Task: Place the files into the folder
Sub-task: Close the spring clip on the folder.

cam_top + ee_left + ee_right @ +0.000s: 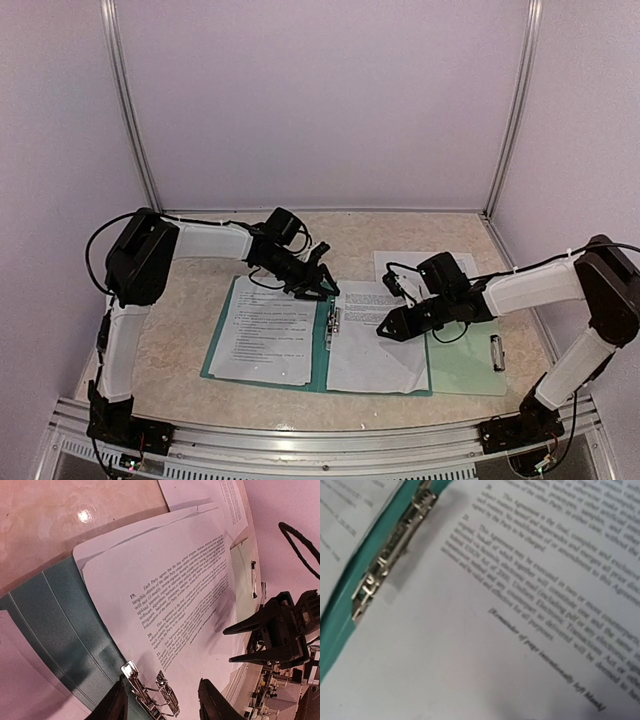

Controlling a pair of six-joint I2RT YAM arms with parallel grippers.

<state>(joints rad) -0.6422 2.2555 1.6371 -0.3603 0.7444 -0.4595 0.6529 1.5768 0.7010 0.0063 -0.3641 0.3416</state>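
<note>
"Where did the files (165, 580) lie?"

"One printed sheet lay directly beneath the right gripper (228, 645), on the open folder (65, 625). Another covered the folder's other half."

"And the jaws?"

"Both pairs stood apart, holding nothing. The left gripper (162, 680) hovered just above the metal clip (150, 692) at the spine. Beyond the right gripper lay a loose sheet (195, 490)."

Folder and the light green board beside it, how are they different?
The folder is dark teal; the clipboard is pale mint. The folder lies open with printed sheets on both halves; the clipboard's visible part holds none. The folder's metal clasp sits at its middle fold; the clipboard's clip sits near its right edge. Both lie flat on the table.
</note>
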